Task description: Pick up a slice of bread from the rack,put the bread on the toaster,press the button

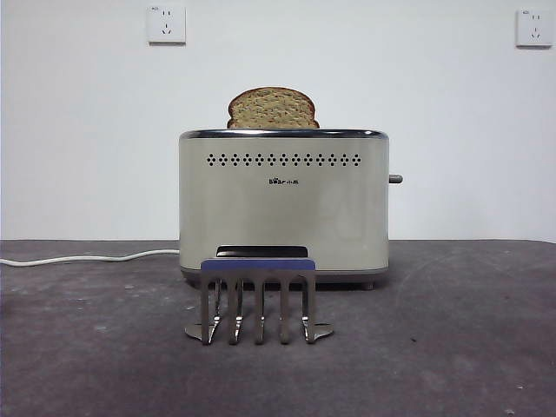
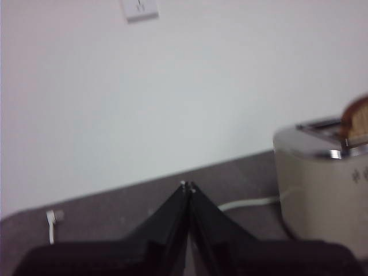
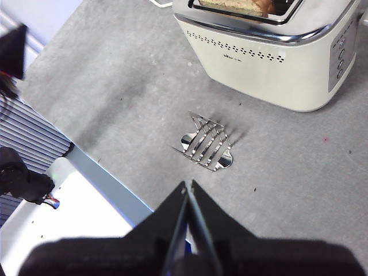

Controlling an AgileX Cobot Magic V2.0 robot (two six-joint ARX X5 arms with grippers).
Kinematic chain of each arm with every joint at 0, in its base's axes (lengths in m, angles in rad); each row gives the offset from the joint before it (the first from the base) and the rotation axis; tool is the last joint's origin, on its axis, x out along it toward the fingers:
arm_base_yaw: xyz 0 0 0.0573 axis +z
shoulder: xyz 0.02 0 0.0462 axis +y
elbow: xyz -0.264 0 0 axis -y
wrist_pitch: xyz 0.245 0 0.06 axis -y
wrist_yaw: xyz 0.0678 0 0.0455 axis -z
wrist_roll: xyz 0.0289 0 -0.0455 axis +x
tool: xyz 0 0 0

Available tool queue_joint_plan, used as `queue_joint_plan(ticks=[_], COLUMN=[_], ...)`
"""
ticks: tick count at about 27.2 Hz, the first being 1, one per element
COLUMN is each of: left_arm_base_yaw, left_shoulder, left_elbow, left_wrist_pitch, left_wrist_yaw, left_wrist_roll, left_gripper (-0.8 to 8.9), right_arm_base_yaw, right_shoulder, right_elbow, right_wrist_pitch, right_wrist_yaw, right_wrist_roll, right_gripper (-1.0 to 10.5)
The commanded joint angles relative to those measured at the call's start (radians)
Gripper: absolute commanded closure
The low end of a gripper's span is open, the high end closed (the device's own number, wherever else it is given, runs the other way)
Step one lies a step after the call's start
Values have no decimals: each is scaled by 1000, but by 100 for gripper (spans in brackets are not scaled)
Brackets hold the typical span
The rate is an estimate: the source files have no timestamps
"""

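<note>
The slice of bread (image 1: 273, 109) stands upright in the slot of the cream toaster (image 1: 283, 204), its domed top poking out above the chrome rim. The metal rack (image 1: 258, 295) stands in front of the toaster with nothing between its prongs. The button (image 1: 395, 179), a small dark lever, juts from the toaster's right side. Neither arm shows in the front view. My left gripper (image 2: 187, 185) is shut with nothing in it, off to the toaster's (image 2: 322, 190) left side. My right gripper (image 3: 188, 185) is shut and holds nothing, high above the table, short of the rack (image 3: 207, 144).
A white power cable (image 1: 87, 258) runs along the table from the toaster to the left. Two wall sockets (image 1: 166, 23) sit on the white wall behind. The table's edge (image 3: 98, 167) and a white surface below it appear in the right wrist view.
</note>
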Motion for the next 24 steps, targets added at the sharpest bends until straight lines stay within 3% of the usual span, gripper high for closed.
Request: queue_joint_plan(ticks=[1,12,24], left_arm_base_yaw=[3,3,3], left_shoulder=[-45,-153,-207], left_elbow=[-68,-207,-208], left_wrist_pitch=[13,-21,-301], left_wrist_yaw=[-4,-36,-24], left_wrist_roll=[-18,-66,-86], left_gripper=[816,817,817], right_arm_base_yaw=[2,2,2], right_shoulder=[0,0,0], right_elbow=[-10,-10,-10], right_wrist_pitch=[2,2,2], right_wrist_yaw=[0,0,0], right_wrist_roll=[-9,-9,-9], right_gripper=[946,946,946])
